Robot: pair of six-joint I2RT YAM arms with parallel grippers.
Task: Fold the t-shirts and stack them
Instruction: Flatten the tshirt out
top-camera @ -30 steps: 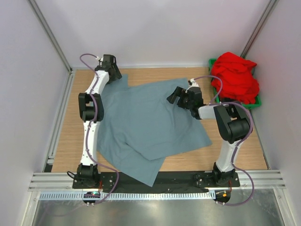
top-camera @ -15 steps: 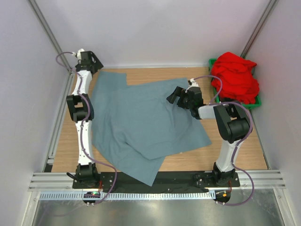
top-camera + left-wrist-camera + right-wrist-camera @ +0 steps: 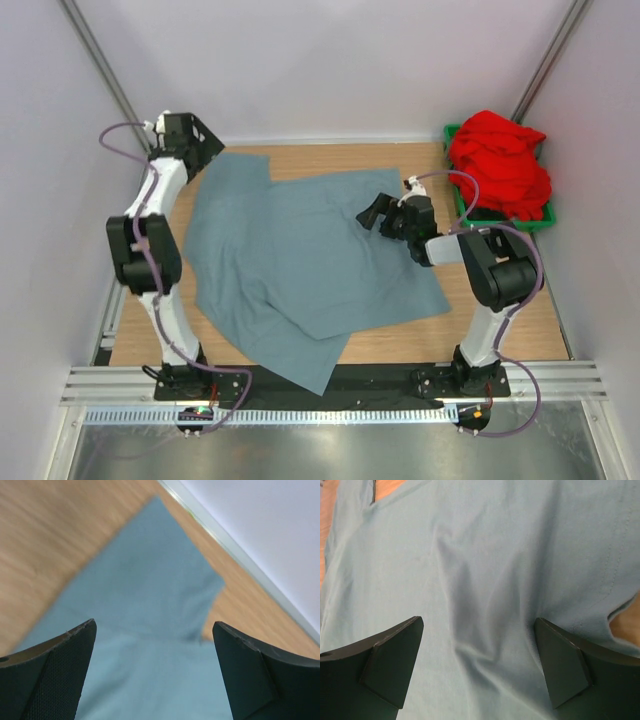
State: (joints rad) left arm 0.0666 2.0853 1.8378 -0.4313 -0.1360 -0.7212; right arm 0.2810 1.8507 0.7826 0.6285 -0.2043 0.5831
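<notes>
Left fingers (image 3: 50,675) spread wide above grey-blue shirt (image 3: 300,260) sleeve; right fingers (image 3: 565,665) apart over shirt body; red shirt (image 3: 500,165) heaped in green bin (image 3: 540,222).

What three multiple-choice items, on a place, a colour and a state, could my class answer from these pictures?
1. Where is the red t-shirt? A) in the green bin at far right B) under the left arm C) at the near edge
2. What colour is the spread t-shirt? A) white B) grey-blue C) yellow
3. How is the left end effector? A) shut on cloth B) open, empty C) out of view
Answers: 1 A, red cloth heaps over the bin's rim; 2 B, seen in all views; 3 B, its wrist view shows a wide empty gap.
</notes>
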